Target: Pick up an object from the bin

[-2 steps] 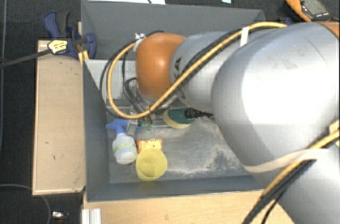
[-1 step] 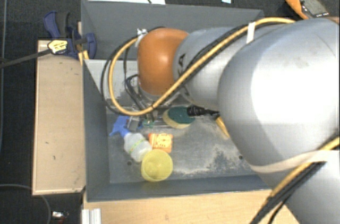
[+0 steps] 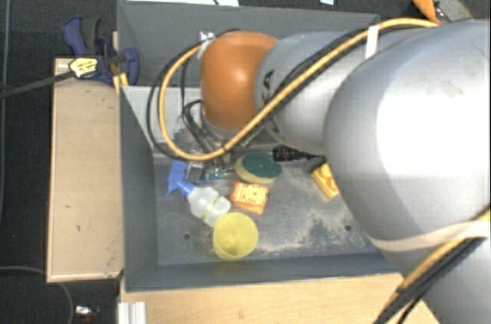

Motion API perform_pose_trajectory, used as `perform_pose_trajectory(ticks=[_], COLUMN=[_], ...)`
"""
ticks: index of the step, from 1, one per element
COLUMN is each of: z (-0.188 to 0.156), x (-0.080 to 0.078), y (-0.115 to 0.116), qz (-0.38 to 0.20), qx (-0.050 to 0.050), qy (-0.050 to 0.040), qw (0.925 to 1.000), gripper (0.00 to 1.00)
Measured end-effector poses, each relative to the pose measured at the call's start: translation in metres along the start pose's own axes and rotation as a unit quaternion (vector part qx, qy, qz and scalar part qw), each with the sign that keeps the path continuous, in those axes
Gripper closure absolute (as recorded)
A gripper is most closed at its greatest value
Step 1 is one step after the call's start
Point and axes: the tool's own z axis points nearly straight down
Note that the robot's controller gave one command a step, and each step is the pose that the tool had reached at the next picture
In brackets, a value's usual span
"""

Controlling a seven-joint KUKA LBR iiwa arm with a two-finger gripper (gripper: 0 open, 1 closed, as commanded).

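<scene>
One blue-capped clear bottle (image 3: 205,200) lies just below the gripper (image 3: 203,160) in view, axis slanting down-right; whether the gripper is open I cannot tell.

Grey bin (image 3: 142,200); yellow cup (image 3: 235,235); pale translucent spray bottle (image 3: 205,201) — blue trigger (image 3: 178,180); orange block (image 3: 249,196) with pale speckles; dark-green disc (image 3: 258,166), cream rim; orange wrist cover (image 3: 230,81), yellow cable (image 3: 307,61).

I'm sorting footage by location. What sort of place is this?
Probably a robotics lab grasping test setup: a large robot arm reaches into a grey metal bin of odd small things, such as a yellow cup and a spray bottle.
</scene>
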Motion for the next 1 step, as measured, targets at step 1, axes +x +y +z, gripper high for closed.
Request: perform_pose_trajectory(ticks=[1], z=[-0.0269], x=[0.0010], y=[-0.0011], qz=[0.000], qx=[0.002], qy=[0.0031], qw=[1.0000], gripper=[1.00])
